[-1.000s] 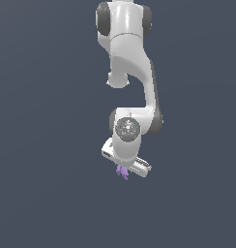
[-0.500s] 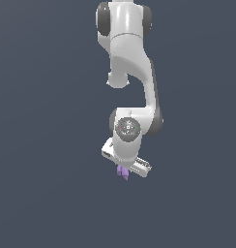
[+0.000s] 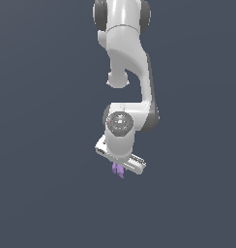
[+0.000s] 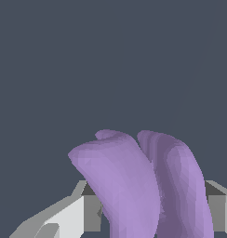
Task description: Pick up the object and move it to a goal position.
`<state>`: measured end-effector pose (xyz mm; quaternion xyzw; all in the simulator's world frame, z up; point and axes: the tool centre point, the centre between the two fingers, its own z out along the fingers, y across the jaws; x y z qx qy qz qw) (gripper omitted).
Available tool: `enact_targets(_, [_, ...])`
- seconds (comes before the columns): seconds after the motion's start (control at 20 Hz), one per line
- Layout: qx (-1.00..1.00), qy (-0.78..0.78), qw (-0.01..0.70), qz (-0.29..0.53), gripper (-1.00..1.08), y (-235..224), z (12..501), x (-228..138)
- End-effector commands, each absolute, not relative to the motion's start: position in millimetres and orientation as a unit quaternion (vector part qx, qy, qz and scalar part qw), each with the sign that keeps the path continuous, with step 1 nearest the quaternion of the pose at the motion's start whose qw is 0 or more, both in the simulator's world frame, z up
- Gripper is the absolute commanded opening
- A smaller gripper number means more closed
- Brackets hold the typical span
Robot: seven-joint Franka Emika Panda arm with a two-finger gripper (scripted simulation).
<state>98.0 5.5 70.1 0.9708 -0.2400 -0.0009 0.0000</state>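
Note:
The object is a small light-purple claw-like piece with curved prongs. It hangs just under my white gripper in the exterior view, in mid-air. In the wrist view the object fills the space between my two fingers, which press on it from both sides. My gripper is shut on the object. The fingertips are mostly hidden behind the prongs.
The white arm reaches down from the top of the exterior view. Around it there is only a plain dark grey-blue background; no table, goal marker or other object shows.
The gripper and the purple object have risen slightly and the prongs stick out about as much below the hand. The arm's pose is otherwise nearly the same.

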Motion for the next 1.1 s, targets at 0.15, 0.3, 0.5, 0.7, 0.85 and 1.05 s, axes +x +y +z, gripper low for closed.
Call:
enact_targets(0.15, [0.971,-0.241,0.000,0.000,-1.00,-34.8,108.2,93.7])
enact_targets(0.3, [0.971,-0.241,0.000,0.000,-1.00,-60.6,132.6,90.9])
enact_targets(0.5, [0.971,-0.241,0.000,0.000,-1.00,-94.2,164.6,87.7])
enact_targets(0.7, [0.971,-0.241,0.000,0.000,-1.00,-127.1,195.9,85.2])
enact_targets(0.85, [0.971,-0.241,0.000,0.000,-1.00,-147.5,215.0,84.5])
enact_targets(1.05, [0.971,-0.241,0.000,0.000,-1.00,-164.7,231.6,84.4])
